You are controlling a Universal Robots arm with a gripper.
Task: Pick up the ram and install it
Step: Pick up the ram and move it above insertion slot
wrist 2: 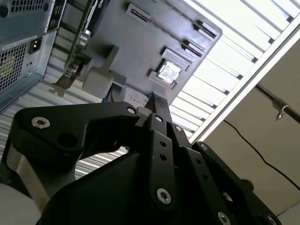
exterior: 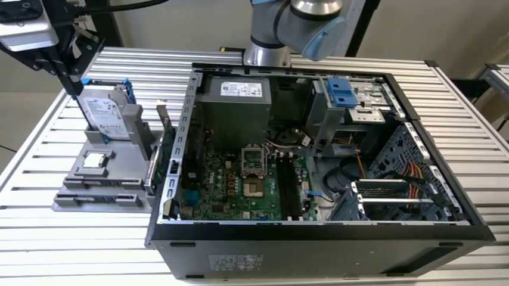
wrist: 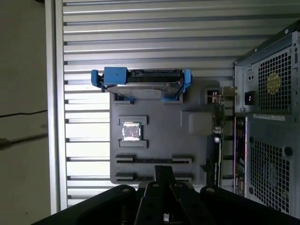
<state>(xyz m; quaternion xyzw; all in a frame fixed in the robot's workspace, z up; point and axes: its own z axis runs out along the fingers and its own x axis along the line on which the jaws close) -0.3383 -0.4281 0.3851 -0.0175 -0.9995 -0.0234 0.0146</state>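
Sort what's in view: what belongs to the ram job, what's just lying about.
Job: gripper; motherboard in the open case; thin dark strip in the gray holder, possibly the ram.
Lying about: hard drive; processor chip; green card with bracket.

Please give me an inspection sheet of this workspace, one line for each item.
Surface: slatted metal table, carrying open PC case and grey tray.
Job's things: ram cannot be told apart from the motherboard's dark slots.
Clutter: hard drive, processor, bracketed card on tray.
Gripper: shut, above tray, holding nothing seen.
Cables: coloured wires in case; black cable on floor.
Surroundings: second table.
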